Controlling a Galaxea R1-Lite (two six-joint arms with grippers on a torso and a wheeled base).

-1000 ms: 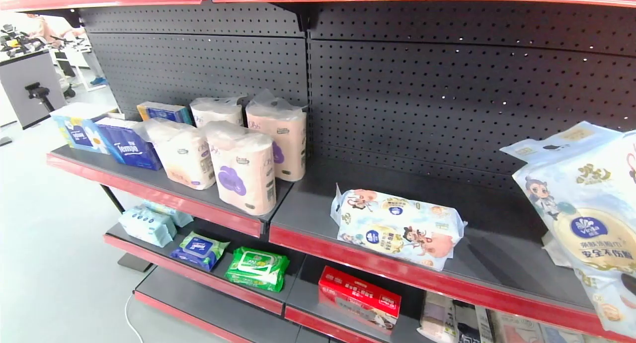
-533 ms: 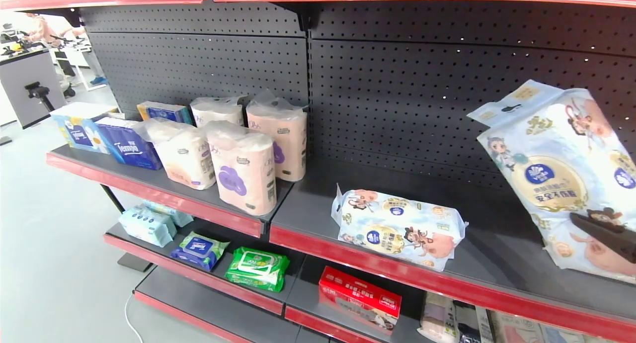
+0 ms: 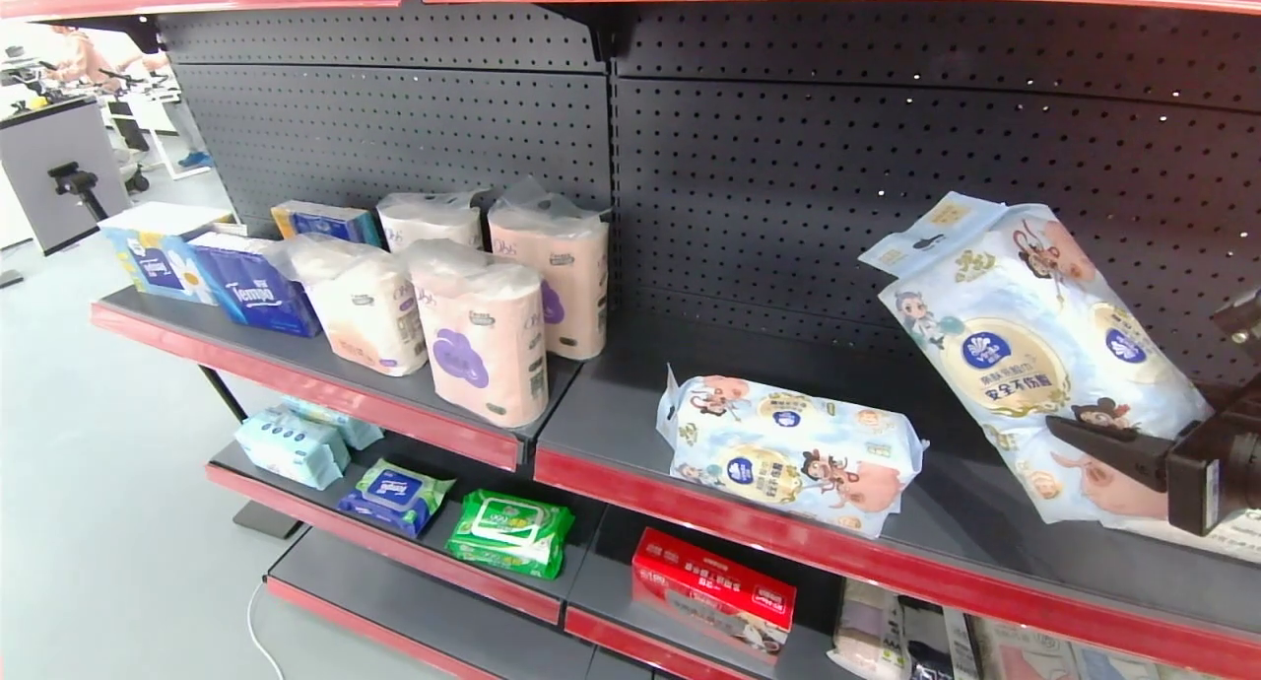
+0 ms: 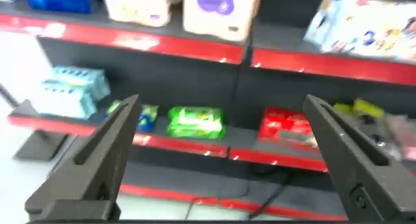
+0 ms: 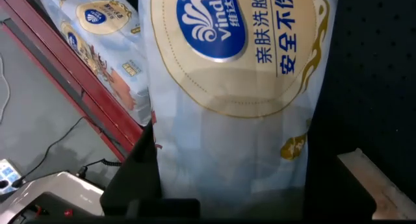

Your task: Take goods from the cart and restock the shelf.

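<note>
Black shelf: right fingers clamp tissue pack; left wrist view shows left fingers wide.

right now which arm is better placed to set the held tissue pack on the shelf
Right. The right gripper is shut on the tissue pack, tilted over the bare shelf beside the lying pack. The left gripper is open and empty.

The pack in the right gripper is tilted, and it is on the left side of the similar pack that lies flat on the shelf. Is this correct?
Not quite: the side is wrong. In the head view the held pack in the right gripper is to the right of the flat pack, not the left. The rest holds: it is tilted, and the other pack lies flat on the shelf.
</note>
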